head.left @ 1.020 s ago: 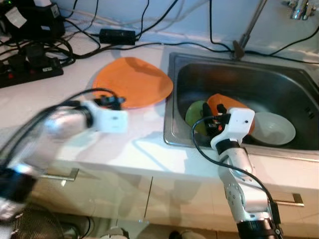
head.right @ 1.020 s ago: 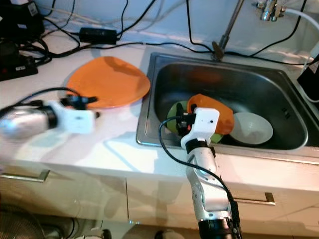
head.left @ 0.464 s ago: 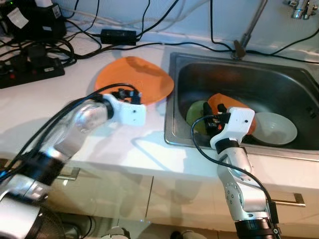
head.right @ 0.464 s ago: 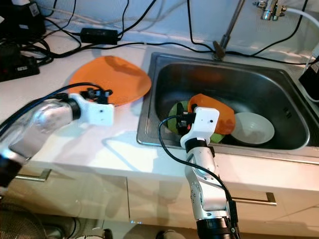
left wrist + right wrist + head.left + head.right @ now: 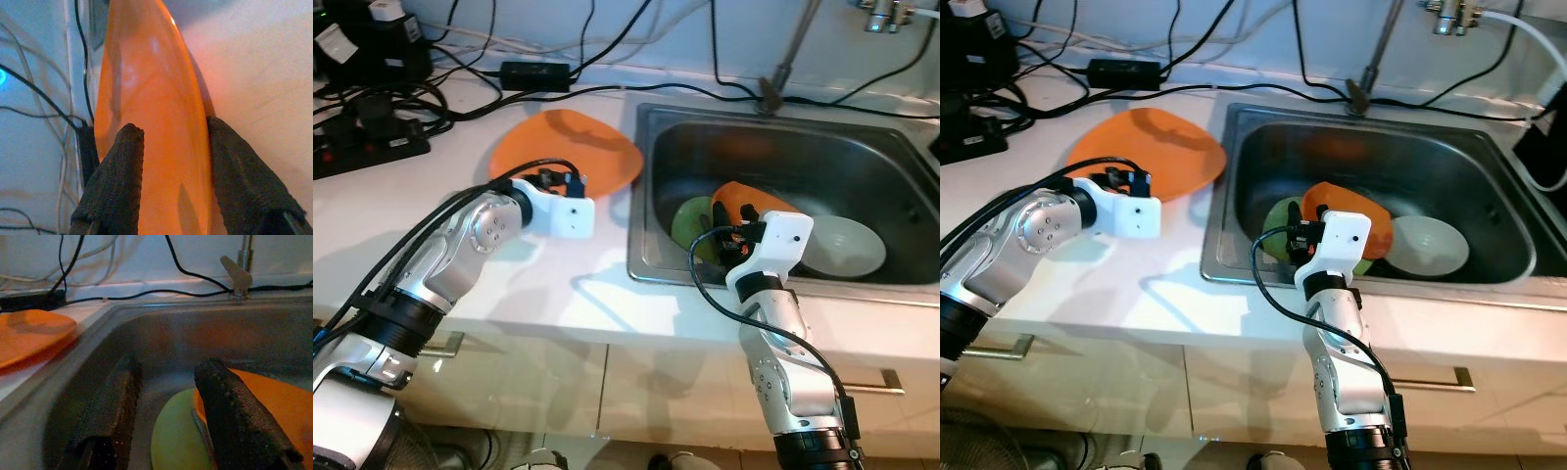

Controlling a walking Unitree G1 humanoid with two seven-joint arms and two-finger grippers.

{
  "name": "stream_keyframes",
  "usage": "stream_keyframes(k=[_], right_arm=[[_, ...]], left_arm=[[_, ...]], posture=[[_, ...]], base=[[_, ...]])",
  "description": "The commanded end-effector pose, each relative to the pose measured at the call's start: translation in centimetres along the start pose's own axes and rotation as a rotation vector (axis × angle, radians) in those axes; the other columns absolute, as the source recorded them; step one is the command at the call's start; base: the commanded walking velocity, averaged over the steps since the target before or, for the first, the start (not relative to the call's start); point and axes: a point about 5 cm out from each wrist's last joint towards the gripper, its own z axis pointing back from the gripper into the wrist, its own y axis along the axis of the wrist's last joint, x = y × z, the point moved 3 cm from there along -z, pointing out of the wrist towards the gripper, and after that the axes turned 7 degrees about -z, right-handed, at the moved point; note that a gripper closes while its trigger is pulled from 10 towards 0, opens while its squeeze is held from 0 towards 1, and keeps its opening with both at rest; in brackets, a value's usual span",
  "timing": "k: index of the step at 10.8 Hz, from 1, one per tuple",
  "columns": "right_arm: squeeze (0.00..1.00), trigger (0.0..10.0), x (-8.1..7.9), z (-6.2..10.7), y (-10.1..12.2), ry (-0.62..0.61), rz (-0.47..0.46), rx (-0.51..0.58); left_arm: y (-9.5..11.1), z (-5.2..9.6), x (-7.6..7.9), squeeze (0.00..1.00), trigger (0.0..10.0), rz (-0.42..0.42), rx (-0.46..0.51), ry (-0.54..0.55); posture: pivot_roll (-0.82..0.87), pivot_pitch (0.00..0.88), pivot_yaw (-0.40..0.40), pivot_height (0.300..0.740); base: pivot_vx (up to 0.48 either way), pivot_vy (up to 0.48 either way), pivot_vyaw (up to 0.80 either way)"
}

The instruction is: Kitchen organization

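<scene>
The left gripper (image 5: 168, 147) is hovering, fingers apart, over the orange plate (image 5: 570, 157) lying on the counter (image 5: 431, 215), seemingly not gripping it. The right gripper (image 5: 168, 396), fingers spread, is reaching into the sink (image 5: 901, 176) above the green plate (image 5: 690, 220).

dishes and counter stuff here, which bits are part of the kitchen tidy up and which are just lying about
Part of the job:
- orange plate on the counter, left gripper open over it
- green plate, orange dish and white bowl in the sink
- right gripper, open above the green plate

Just lying about:
- power strip
- black adapter
- cables
</scene>
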Motion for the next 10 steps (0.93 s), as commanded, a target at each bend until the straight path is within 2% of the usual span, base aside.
stream_keyframes(k=[1, 2, 3, 10], right_arm=[[0.0, 10.0, 0.41, -0.13, -0.11, -0.02, 0.008, -0.013], [0.0, 10.0, 0.42, -0.1, -0.16, -0.02, 0.009, -0.014], [0.0, 10.0, 0.44, -0.09, -0.2, -0.022, 0.009, -0.016], [0.0, 10.0, 0.5, -0.16, -0.38, -0.027, 0.016, -0.023]], left_arm=[[-1.16, -0.45, 2.21, 0.0, 10.0, 0.004, -0.07, -0.098], [-1.28, -0.48, 2.43, 0.0, 5.3, 0.011, -0.082, -0.108], [-1.32, -0.51, 2.64, 0.0, 0.0, 0.015, -0.088, -0.117], [-1.32, -0.45, 3.09, 0.0, 0.0, 0.032, -0.096, -0.119]], posture=[[0.01, 0.083, -0.064, 0.74], [0.01, 0.081, -0.065, 0.74], [0.01, 0.081, -0.064, 0.74], [0.01, 0.078, -0.065, 0.74]], base=[[0.0, 0.0, 0.0], [0.0, 0.0, 0.0], [0.0, 0.0, 0.0], [0.0, 0.0, 0.0]])
